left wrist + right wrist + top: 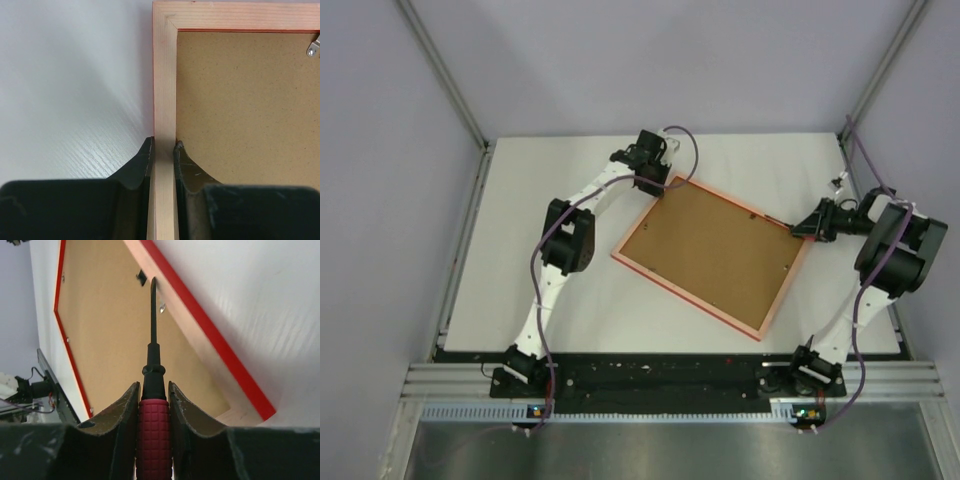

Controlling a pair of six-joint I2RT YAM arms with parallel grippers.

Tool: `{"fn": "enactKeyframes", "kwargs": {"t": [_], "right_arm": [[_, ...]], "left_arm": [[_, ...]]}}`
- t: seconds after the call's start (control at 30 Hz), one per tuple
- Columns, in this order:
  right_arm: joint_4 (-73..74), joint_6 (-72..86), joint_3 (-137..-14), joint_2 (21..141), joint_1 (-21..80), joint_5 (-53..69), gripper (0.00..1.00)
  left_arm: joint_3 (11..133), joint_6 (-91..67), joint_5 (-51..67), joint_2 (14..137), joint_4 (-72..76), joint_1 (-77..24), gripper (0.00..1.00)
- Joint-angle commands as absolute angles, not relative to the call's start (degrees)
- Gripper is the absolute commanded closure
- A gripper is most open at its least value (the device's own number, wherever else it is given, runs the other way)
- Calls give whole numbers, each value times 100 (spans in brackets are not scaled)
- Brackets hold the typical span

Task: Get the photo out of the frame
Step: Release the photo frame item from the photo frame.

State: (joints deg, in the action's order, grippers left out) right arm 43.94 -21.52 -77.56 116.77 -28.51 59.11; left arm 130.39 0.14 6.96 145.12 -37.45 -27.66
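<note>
Frame (686,297) lies face down on the white table (750,160), turned at an angle, brown backing board (705,245) up. Photo not visible in any view; presumably under the board, print side down.

L gripper (655,185) is at the frame's far-left corner. Wrist view: both fingers pinch the pale wood rail (165,90), one on the outer side and one on the board side, so the frame is clamped, not lifted.

R gripper (153,385) is at the frame's right edge, fingers pressed onto a red-handled screwdriver (153,410). The blade points left along the far rail. Its tip is close to a small metal retaining tab (162,307) by the inner side of the far rail; can't tell if it touches. Another tab (313,49) shows near the far rail in the L wrist view.

Step in hand (my read): L arm steadies the frame while R works the tabs w/ the tool. Board is seated in the frame, so early in the task.

Next move calls for:
- getting the tip under or against the tab, then turning or bending it off the board
- low force and a shallow angle, as a slip could gouge the board
- L grip holding firm so the frame doesn't pivot
- the same for the other tabs, then lifting the board out to reach the photo
</note>
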Motion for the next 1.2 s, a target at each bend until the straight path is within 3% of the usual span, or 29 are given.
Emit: {"fn": "enactKeyframes", "kwargs": {"t": [0.0,0.67,1.17], "right_arm": [[4772,-2672,-7515,10978,-3119,6442,100],[4825,-2971,-7409,11645,-3357,5819,100],[5245,-3031,-8102,12682,-3331,6345,100]], "left_arm": [[12762,18,413,14642,-4421,-2777,100],[12762,18,606,14493,-4561,-2769,100],[12788,26,765,14467,-4641,-2830,100]]}}
